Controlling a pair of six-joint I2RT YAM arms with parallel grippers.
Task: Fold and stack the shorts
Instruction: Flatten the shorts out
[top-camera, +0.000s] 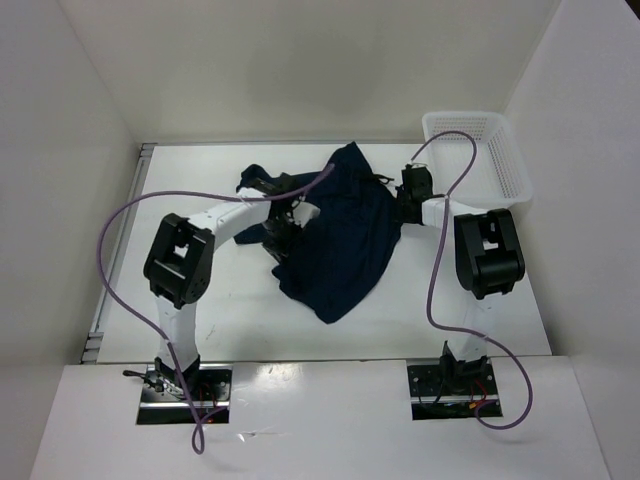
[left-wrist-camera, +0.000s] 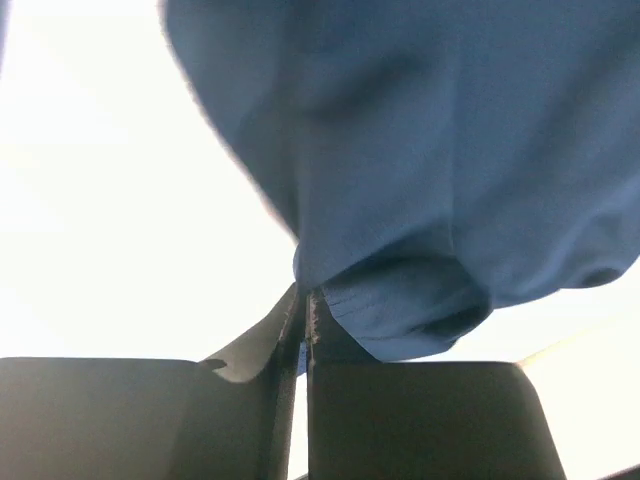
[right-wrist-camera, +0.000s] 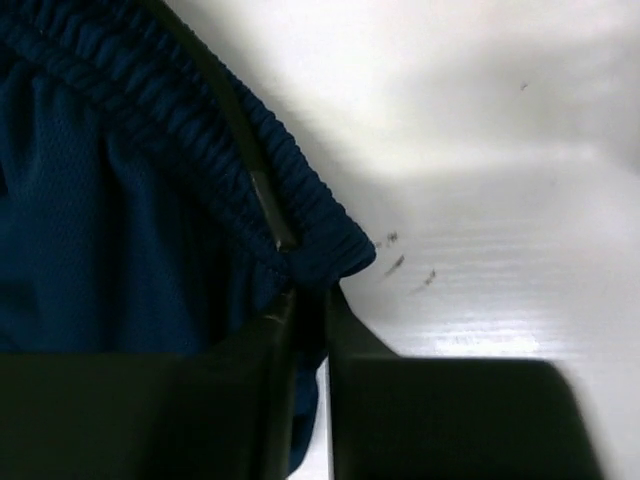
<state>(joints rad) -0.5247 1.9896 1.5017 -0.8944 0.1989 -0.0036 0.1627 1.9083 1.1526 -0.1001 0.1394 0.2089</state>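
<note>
The dark navy shorts (top-camera: 345, 235) lie mostly on the middle of the white table, bunched and stretching toward the front. My left gripper (top-camera: 283, 203) is shut on a fold of the shorts (left-wrist-camera: 420, 180) at their left side; in the left wrist view my left gripper (left-wrist-camera: 306, 300) pinches the hem. My right gripper (top-camera: 400, 195) is shut on the shorts at their right side. In the right wrist view my right gripper (right-wrist-camera: 310, 295) clamps the gathered elastic waistband (right-wrist-camera: 200, 150), with a dark drawstring (right-wrist-camera: 245, 160) lying along it.
A white mesh basket (top-camera: 478, 150) stands at the back right corner of the table (top-camera: 200, 320). Purple cables loop from both arms over the table. White walls close in the back and both sides.
</note>
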